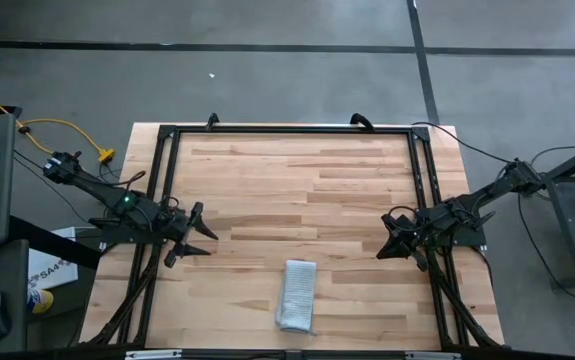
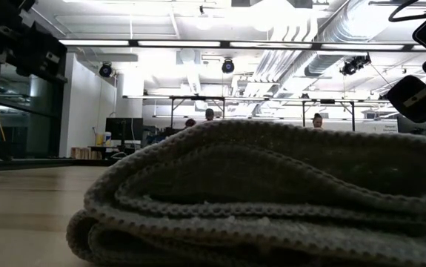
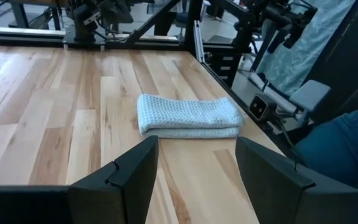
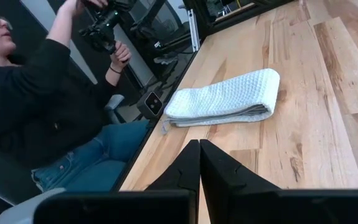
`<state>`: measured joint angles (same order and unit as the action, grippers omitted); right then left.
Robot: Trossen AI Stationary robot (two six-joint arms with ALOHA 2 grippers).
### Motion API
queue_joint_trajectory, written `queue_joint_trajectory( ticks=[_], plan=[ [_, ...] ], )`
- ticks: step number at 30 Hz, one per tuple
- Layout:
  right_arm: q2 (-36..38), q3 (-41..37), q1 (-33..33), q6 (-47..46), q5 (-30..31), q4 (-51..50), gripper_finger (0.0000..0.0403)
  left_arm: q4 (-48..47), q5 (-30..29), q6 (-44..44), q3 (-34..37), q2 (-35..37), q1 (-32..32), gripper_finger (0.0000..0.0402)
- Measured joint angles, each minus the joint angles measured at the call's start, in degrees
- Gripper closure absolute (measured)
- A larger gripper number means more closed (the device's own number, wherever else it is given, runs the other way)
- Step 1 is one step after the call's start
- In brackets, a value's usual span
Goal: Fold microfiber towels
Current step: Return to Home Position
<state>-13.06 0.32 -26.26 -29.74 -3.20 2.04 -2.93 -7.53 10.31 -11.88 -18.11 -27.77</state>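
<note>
The light grey-white towel lies folded into a narrow stack of several layers, flat on the wooden table near its front edge, a little right of centre. It also shows in the left wrist view, the right wrist view and close up in the low view. My left gripper is open and empty over the table's left side, apart from the towel. My right gripper is shut and empty over the table's right side, apart from the towel.
A black metal frame runs along the table's far edge and both sides. A small camera sits at the table's front edge by the towel. A seated person is just beyond the front edge. Bare wood spans the middle.
</note>
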Motion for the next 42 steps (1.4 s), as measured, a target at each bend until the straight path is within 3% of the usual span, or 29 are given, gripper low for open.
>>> queue_joint_trajectory(
  ticks=[12,23,31,38,42],
  plan=[
    [-0.02,0.00,0.00,0.02,0.02,0.07,0.0401,10.92,0.16,0.37,9.46,0.07,0.00,0.0187],
    [-0.02,0.00,0.00,0.03,0.04,0.07,0.0401,11.62,0.14,-1.33,10.29,0.36,0.00,0.0187],
    [-0.02,0.00,0.01,0.04,0.07,0.07,0.0401,5.36,1.46,-4.07,11.10,6.83,0.00,0.0187],
    [-0.02,0.00,0.02,0.04,0.09,0.00,0.0401,3.57,8.19,-7.07,11.15,8.63,0.01,0.0187],
    [-0.02,0.00,0.00,0.04,0.09,0.00,0.0401,3.60,8.48,-7.08,11.17,8.59,0.00,0.0187]
  ],
)
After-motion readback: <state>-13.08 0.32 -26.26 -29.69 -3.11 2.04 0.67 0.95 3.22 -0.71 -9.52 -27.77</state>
